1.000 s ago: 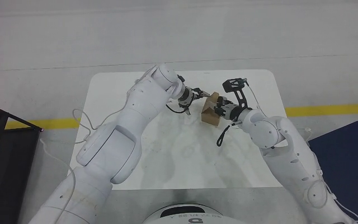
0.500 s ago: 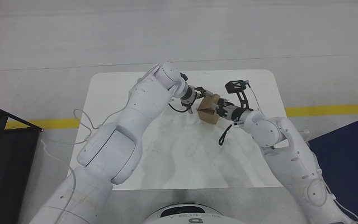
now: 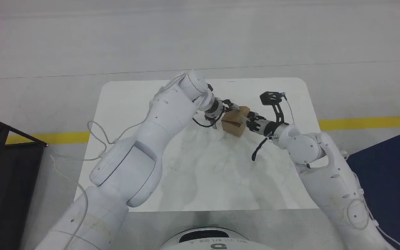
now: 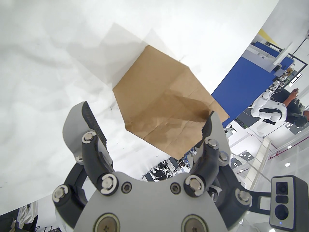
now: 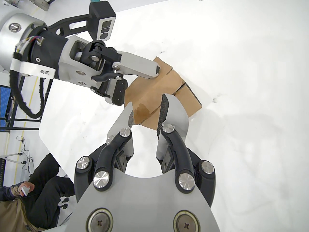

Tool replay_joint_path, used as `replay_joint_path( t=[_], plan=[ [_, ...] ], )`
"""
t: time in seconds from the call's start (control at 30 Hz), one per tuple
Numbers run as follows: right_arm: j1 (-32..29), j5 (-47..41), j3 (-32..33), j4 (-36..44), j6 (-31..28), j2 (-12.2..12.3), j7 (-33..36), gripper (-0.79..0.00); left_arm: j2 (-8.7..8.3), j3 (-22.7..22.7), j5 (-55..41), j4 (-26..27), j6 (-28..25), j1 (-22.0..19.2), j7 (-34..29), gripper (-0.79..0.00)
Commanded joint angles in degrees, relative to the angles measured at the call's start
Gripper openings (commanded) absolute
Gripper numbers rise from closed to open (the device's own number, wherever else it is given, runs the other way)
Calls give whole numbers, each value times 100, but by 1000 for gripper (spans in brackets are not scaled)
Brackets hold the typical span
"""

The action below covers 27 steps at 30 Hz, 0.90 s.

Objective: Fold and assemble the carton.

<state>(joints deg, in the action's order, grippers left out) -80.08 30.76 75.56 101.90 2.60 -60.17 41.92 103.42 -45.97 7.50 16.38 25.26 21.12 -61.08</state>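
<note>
A small brown carton [image 3: 236,121] stands partly folded on the white table [image 3: 156,162], at the middle of its far half. My left gripper [image 3: 226,110] is open and straddles the carton's upper edge. One finger [image 5: 141,66] lies on the carton's [image 5: 169,83] top flaps and the other pad [image 5: 117,93] sits beside its side wall. In the left wrist view the carton's [image 4: 164,102] plain panel lies between the spread fingers of the left gripper [image 4: 148,111]. My right gripper [image 5: 147,109] is partly open at the carton's near stained corner, opposite the left gripper.
The table's far edge runs just behind the carton. A black rack [image 3: 15,162] stands off the table's left side and a blue panel [image 3: 375,162] off its right. A yellow floor line [image 3: 356,122] shows on both sides of the table.
Both grippers have shifted slightly to the right, and the carton has hardly moved. The left gripper is still open over the carton's top.
</note>
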Motion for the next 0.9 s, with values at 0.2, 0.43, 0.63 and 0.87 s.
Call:
replay_joint_path(
  t=[0.2, 0.43, 0.63, 0.87],
  plan=[
    [-172, -387, 281, -273, -150, 11, -207, -511, 78, 76, 95, -20, 114, -9, 15, 0],
    [-375, -711, 584, -372, -386, 34, -353, -508, 138, 126, 165, -66, 176, -41, 12, 0],
    [-243, -761, 496, -588, -380, 19, -302, -514, 172, 131, 180, -125, 176, -64, 21, 0],
    [-23, -835, 356, -847, -437, -6, -258, -517, 186, 100, 160, -224, 152, -66, 63, 0]
  ],
)
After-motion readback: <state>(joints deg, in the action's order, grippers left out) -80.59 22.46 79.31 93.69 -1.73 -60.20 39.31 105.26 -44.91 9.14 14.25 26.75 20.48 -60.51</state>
